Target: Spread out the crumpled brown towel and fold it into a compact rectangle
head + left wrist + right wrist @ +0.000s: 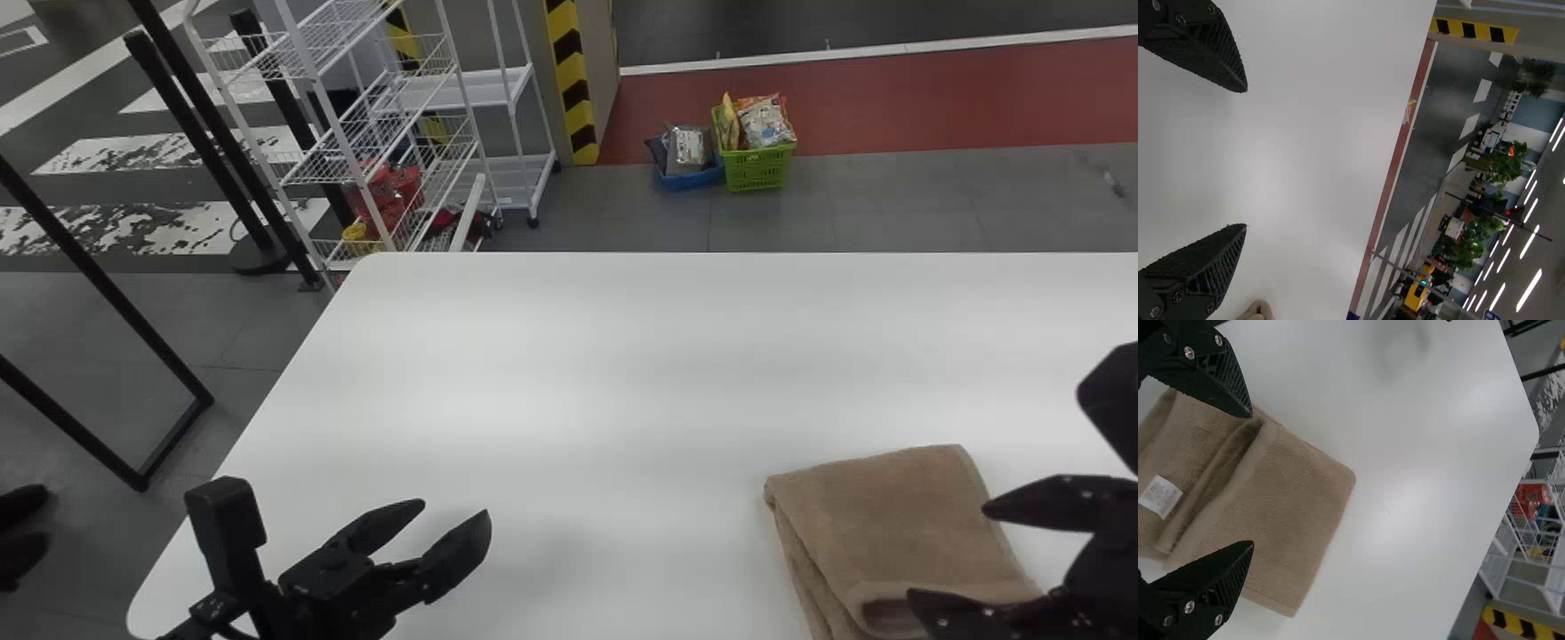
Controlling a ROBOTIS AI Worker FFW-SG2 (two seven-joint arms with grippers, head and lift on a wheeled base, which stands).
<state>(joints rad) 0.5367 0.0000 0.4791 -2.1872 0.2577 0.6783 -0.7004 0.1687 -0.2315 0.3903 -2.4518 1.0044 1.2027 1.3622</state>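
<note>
My left gripper (456,526) stands open above the left part of the table in the head view, well left of the towel, nothing between its fingers. The right gripper (947,553) is open over the right side of the brown towel (898,516), which lies as a folded stack near the table's front. In the left wrist view, my left gripper (1246,158) is spread wide, with a bit of towel (1258,311) beyond it. The right wrist view has the right gripper (1253,480) open above the towel (1295,513); a fold and a white label (1161,496) are visible there.
The white table (533,356) extends under both arms. Beyond its far edge stand a white wire rack (391,151) and a green basket (756,167) with packets, on the floor. Black posts (204,133) rise at the left.
</note>
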